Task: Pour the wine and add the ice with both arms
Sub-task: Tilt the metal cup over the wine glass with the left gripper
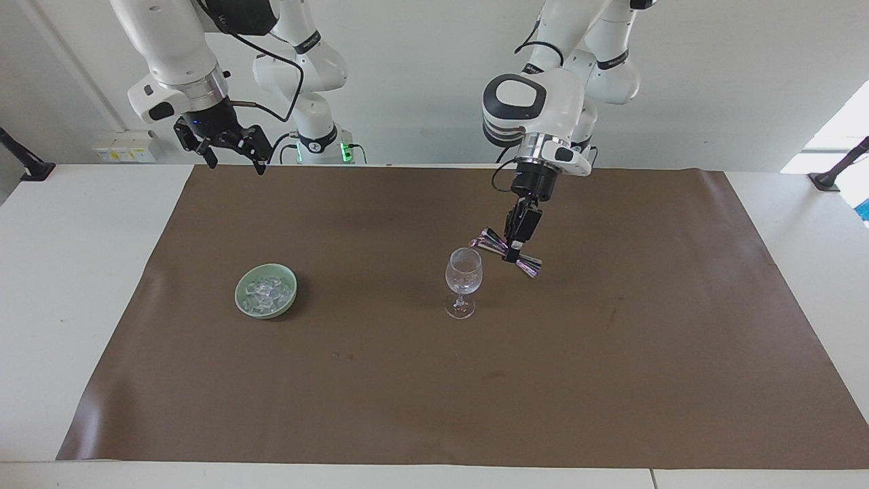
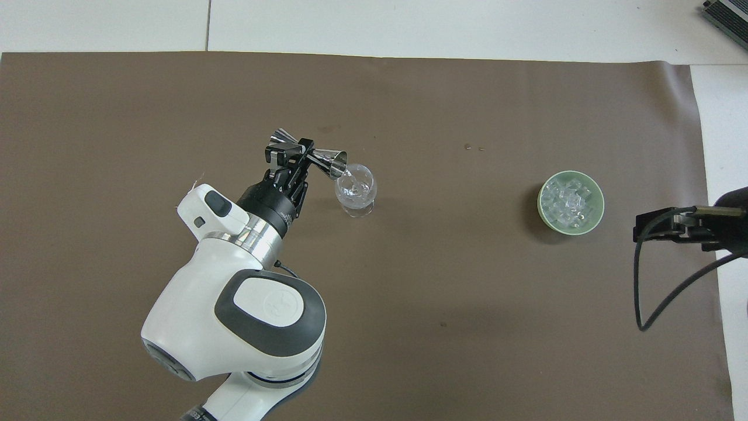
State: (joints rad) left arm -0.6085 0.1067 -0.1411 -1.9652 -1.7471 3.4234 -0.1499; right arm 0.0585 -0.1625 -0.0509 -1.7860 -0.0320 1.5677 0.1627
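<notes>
The left hand [image 1: 517,246] hangs right of centre in the facing view, clamped shut on the narrow waist of a shiny steel double-cone jigger [image 1: 508,252]. The jigger lies nearly level, tipped slightly down toward a clear stemmed wine glass [image 1: 463,281], and its lower mouth sits right at the glass's rim. In the overhead view the same left hand [image 2: 295,156] appears left of centre, the jigger [image 2: 310,155] crossing its grip and 1 cone mouth meeting the rim of the glass [image 2: 356,192]. The glass stands upright on a brown mat [image 1: 611,380] that covers most of the white counter [image 1: 61,285].

The ice [image 1: 265,291], a heap of small clear irregular cubes, lies in a round pale green bowl [image 1: 266,291] at centre left of the facing view, well apart from the glass and toward the right arm's end of the counter. In the overhead view the bowl [image 2: 571,202] sits at centre right with the ice [image 2: 568,202] filling it.

The right hand [image 1: 231,157] waits in the upper left of the facing view, raised over the mat's edge by the robots, its 2 fingers spread apart and gripping nothing. In the overhead view only part of it [image 2: 672,225] shows at the right edge, with a black cable [image 2: 646,292] looping below it.
</notes>
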